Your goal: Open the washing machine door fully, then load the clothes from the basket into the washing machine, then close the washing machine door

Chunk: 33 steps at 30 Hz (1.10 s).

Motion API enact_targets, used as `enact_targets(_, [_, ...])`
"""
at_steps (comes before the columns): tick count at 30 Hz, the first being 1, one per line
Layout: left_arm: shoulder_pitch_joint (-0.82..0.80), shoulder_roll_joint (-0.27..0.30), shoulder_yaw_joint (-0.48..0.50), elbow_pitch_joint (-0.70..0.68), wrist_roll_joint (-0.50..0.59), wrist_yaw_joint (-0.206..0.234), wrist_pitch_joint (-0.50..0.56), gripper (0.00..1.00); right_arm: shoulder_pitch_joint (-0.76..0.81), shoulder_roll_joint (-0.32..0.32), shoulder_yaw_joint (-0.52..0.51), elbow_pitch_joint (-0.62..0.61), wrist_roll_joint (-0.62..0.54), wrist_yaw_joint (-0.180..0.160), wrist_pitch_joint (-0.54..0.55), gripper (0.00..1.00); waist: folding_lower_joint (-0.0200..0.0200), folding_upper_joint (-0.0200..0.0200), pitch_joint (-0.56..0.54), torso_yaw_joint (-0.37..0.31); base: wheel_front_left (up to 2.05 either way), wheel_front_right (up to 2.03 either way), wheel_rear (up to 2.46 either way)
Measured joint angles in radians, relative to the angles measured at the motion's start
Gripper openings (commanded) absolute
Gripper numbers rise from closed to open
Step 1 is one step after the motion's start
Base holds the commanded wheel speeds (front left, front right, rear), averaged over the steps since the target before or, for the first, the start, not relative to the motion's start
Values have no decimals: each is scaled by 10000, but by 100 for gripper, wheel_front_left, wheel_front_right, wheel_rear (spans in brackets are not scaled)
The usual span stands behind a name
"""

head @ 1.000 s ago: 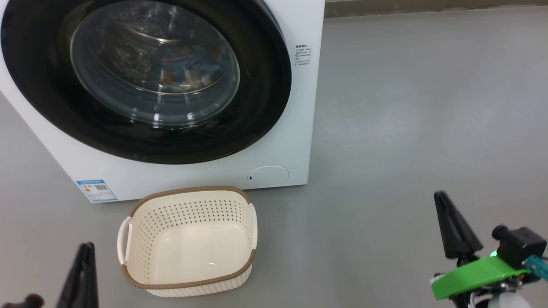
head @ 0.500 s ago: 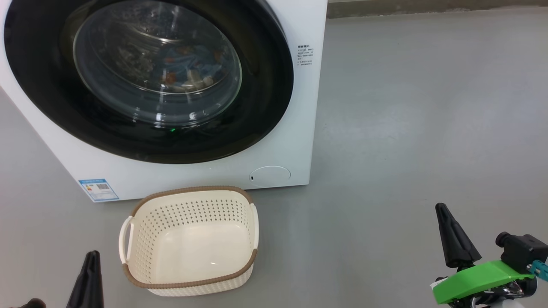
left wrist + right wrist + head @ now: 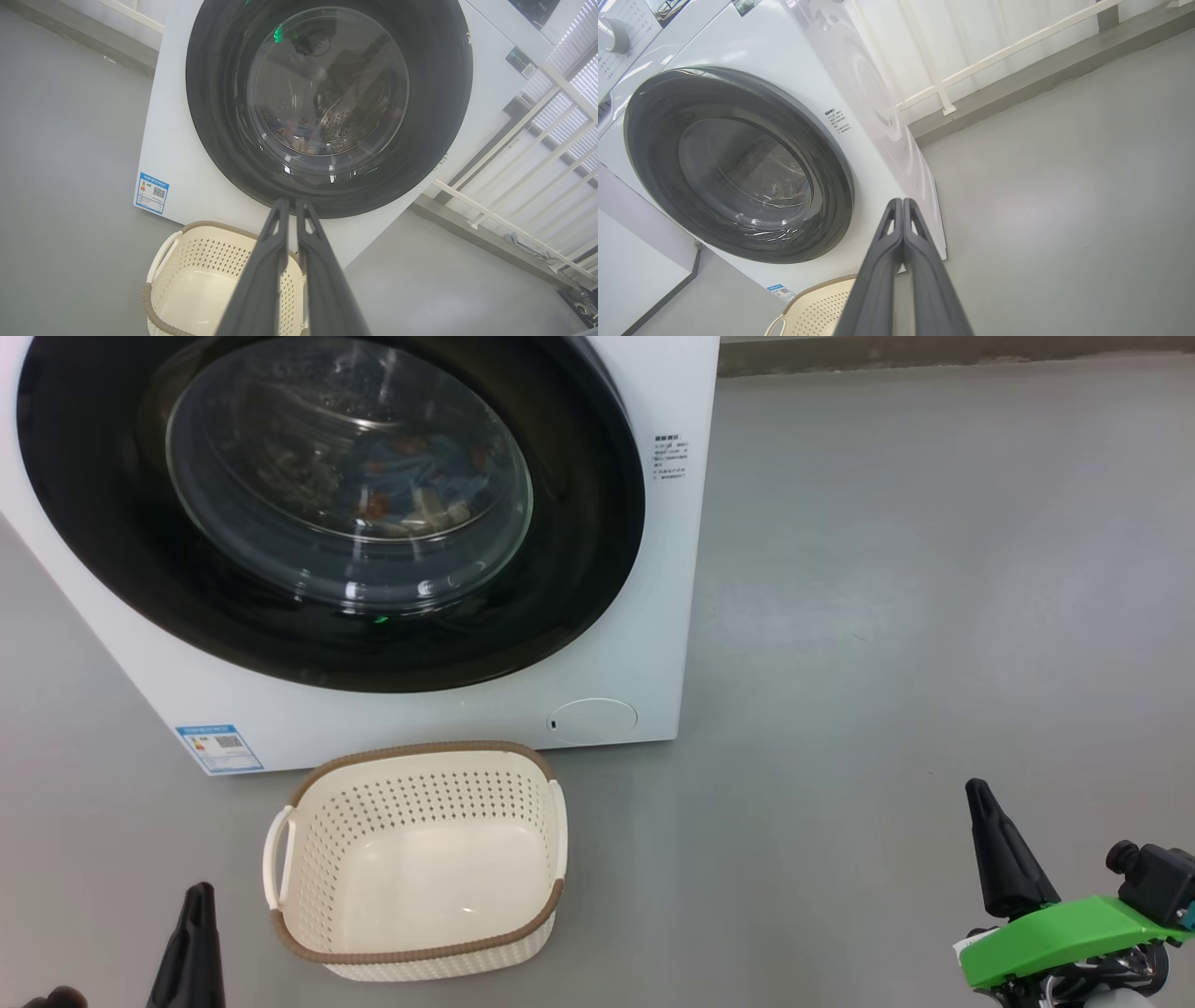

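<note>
The white washing machine (image 3: 644, 616) (image 3: 177, 154) (image 3: 775, 51) has its round black washing machine door (image 3: 121, 569) (image 3: 439, 93) (image 3: 836, 186) shut. Through the glass I see the blue, orange-spotted clothes (image 3: 425, 476) (image 3: 292, 133) lying in the drum. On the floor in front stands the cream basket (image 3: 420, 859) (image 3: 205, 261) (image 3: 817, 310), with nothing in it. My left gripper (image 3: 198, 896) (image 3: 292, 203) is shut and holds nothing, low to the left of the basket. My right gripper (image 3: 977, 791) (image 3: 902, 201) is shut too, over bare floor far to the right.
Grey floor (image 3: 915, 569) stretches to the right of the machine. A white railing (image 3: 994, 60) (image 3: 523, 224) and a low kerb run along the wall behind. A blue label (image 3: 219, 749) and a round white cap (image 3: 593, 719) mark the machine's lower front.
Both grippers have closed, and both have sunk lower in the head view. The whole picture has shifted slightly right, so the camera has turned a little.
</note>
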<state>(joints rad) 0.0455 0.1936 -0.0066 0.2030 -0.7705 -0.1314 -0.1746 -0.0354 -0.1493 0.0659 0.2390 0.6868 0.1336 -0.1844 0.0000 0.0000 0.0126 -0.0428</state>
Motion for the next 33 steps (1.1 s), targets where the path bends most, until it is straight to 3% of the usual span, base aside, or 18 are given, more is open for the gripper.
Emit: enact_targets(33, [-273, -541, 282, 201, -2727, 2, 970, 0, -19, 295, -522, 100, 3133, 0, 928, 0, 0, 0, -32, 144, 0, 0, 0])
